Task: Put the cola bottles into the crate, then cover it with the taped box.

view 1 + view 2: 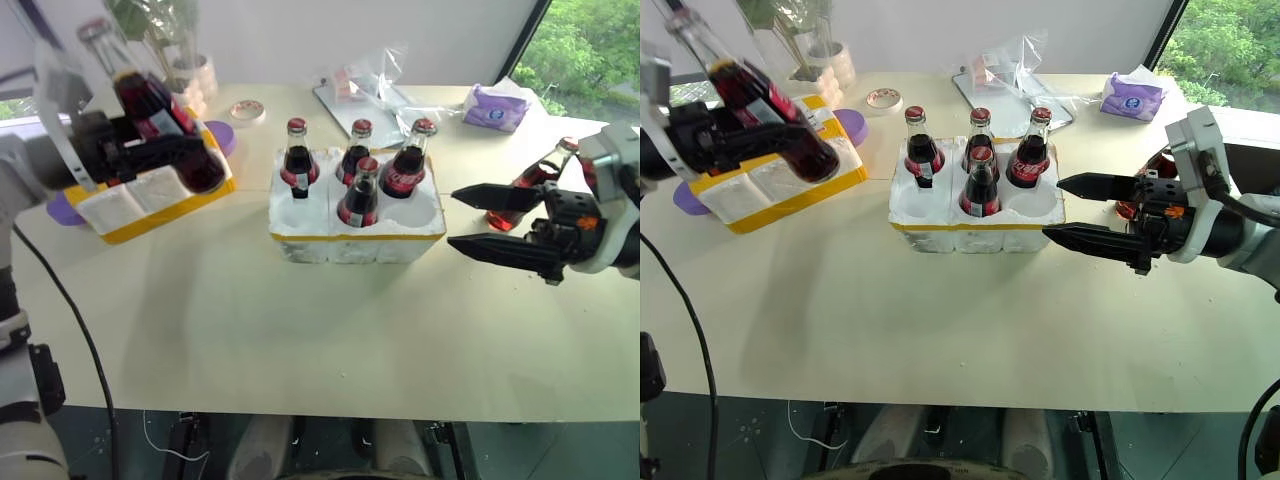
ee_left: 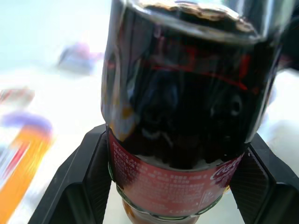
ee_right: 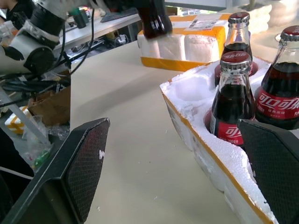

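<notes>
A cola bottle (image 1: 765, 100) is gripped by the left tool (image 1: 750, 125) and held tilted above the taped box (image 1: 775, 180) at the table's (image 1: 940, 320) far left. 4 bottles (image 1: 980, 170) are seated in the crate (image 1: 975, 225) at the centre. The right tool (image 1: 1065, 210) is spread wide, empty, just right of the crate. 1 more bottle (image 1: 530, 185) is seen standing behind it.

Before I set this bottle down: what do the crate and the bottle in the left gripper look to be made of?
Crate: white foam, apparently, with a matte, crumbly edge.
Cola bottle in the left gripper: probably clear glass, glossy with reflections, with a printed red label.
</notes>
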Robot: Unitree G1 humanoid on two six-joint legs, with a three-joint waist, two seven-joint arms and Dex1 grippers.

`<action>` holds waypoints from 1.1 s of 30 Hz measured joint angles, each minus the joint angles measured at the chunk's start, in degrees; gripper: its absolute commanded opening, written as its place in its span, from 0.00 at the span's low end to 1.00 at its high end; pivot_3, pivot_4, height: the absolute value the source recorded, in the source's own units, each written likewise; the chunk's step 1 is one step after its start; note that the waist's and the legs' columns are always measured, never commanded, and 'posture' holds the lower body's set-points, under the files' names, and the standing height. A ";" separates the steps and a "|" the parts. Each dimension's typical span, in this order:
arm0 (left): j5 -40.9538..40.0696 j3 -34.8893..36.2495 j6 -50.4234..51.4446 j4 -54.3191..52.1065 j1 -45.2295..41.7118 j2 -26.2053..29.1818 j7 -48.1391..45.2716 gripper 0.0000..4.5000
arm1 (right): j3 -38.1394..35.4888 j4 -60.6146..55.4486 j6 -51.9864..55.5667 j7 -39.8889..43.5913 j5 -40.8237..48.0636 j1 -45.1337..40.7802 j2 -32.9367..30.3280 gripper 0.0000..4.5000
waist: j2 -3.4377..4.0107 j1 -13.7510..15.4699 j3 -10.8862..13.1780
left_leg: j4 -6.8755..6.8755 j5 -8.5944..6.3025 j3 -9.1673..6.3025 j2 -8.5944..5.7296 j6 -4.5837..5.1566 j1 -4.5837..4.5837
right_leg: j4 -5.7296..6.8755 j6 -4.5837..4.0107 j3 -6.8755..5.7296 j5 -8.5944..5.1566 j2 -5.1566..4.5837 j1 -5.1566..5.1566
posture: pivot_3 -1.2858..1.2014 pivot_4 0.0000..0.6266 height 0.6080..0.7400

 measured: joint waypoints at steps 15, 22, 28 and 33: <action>8.74 -18.70 -8.13 4.62 -4.16 -14.17 0.11 0.62 | -2.00 -2.52 -0.55 -4.64 0.70 2.45 0.86 1.00 | -0.01 -0.21 0.00 | -0.01 0.07 0.05 0.01 -0.08 -0.01 | 0.06 0.00 0.04 0.00 0.01 -0.05 | 0.52 0.24 0.99; 14.94 -22.57 -16.07 5.57 -1.62 -16.90 -1.32 0.62 | -2.01 -4.05 -0.55 -7.63 2.48 2.57 1.49 1.00 | 0.00 -0.14 0.00 | -0.01 0.04 0.04 0.01 -0.05 -0.01 | 0.04 0.00 0.04 0.00 -0.02 -0.05 | 0.52 0.24 0.99; 19.54 -24.13 -20.40 8.80 1.88 -20.07 0.89 0.85 | -2.00 -5.54 -0.55 -9.36 4.01 2.94 2.01 1.00 | -0.01 -0.11 0.00 | -0.01 0.03 0.04 0.01 -0.02 -0.03 | 0.04 0.00 0.04 0.00 -0.01 -0.05 | 0.52 0.24 0.99; 19.63 -23.36 -19.84 8.16 1.93 -19.48 1.00 0.99 | -1.37 -5.22 -0.55 -9.42 4.01 1.68 1.95 1.00 | 0.00 -0.25 -0.01 | -0.01 0.03 0.04 0.03 -0.01 0.01 | 0.06 0.00 0.04 0.00 -0.01 -0.05 | 0.52 0.24 0.99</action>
